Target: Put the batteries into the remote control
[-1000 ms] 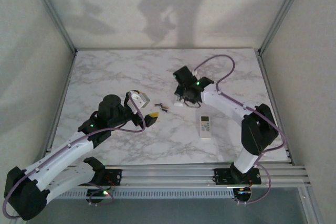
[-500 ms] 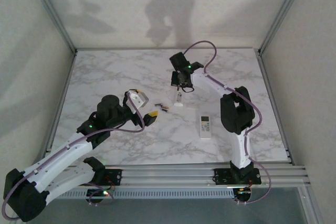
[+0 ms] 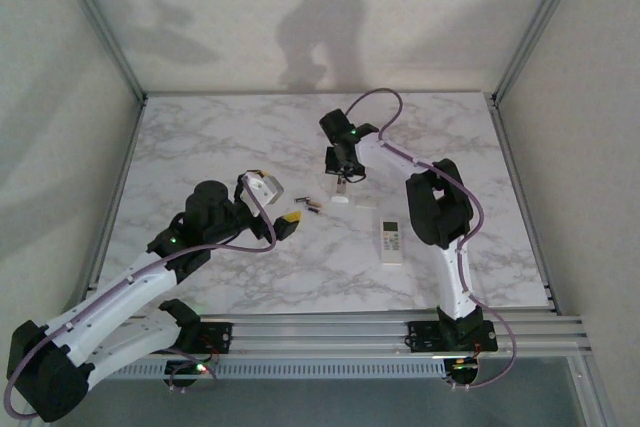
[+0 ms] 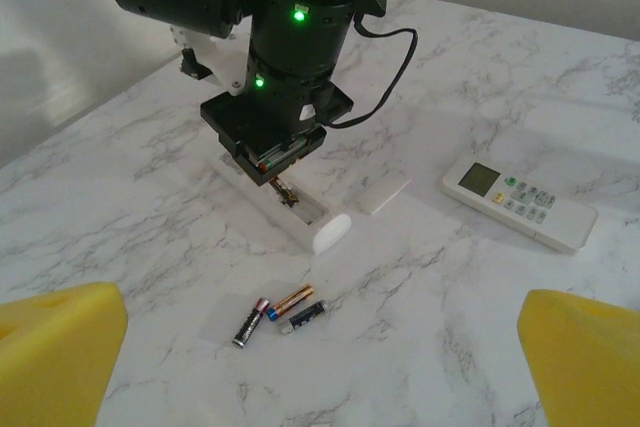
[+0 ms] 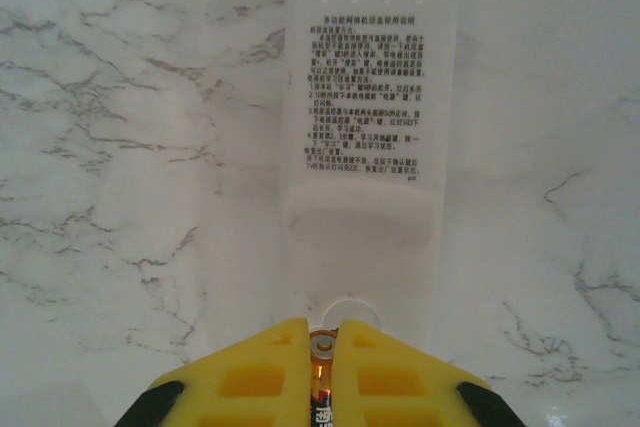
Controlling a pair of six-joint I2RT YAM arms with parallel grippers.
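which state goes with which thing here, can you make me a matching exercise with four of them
Things
1. right gripper
2. loose batteries
3. left gripper
4. face-up remote

States
a. open, holding nothing
b. screen and buttons up, lying on the table
c. shut on a battery above the face-down remote
d. lying close together on the table

Pairs: 1-c, 2-d, 3-a, 4-b
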